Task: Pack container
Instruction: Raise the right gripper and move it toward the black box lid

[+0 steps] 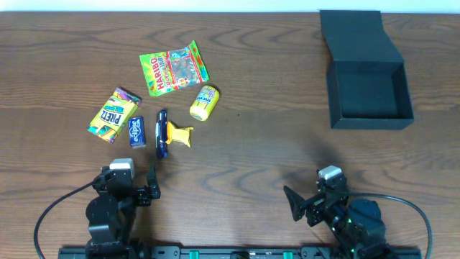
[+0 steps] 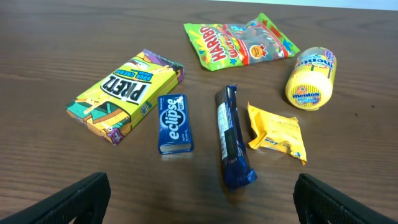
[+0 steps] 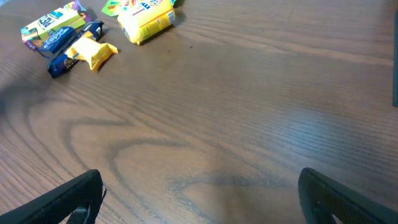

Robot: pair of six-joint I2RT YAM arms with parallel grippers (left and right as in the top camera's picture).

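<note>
The black container (image 1: 368, 93) lies open at the far right of the table, its flap lid (image 1: 356, 36) folded back behind it. Several snacks lie at the left: a green Haribo bag (image 1: 173, 67) (image 2: 239, 42), a yellow Mentos tub (image 1: 204, 102) (image 2: 311, 78), a yellow Pretz box (image 1: 113, 114) (image 2: 126, 94), a blue Eclipse pack (image 1: 136, 132) (image 2: 174, 123), a dark blue wrapped bar (image 1: 162, 134) (image 2: 233, 137) and a small yellow packet (image 1: 180, 134) (image 2: 277, 132). My left gripper (image 1: 136, 185) (image 2: 202, 202) is open, empty, just short of the snacks. My right gripper (image 1: 310, 201) (image 3: 202, 199) is open, empty, over bare table.
The wooden table (image 1: 273, 144) stretches between the snacks and the container. Both arm bases sit at the near edge, with cables looping out to each side.
</note>
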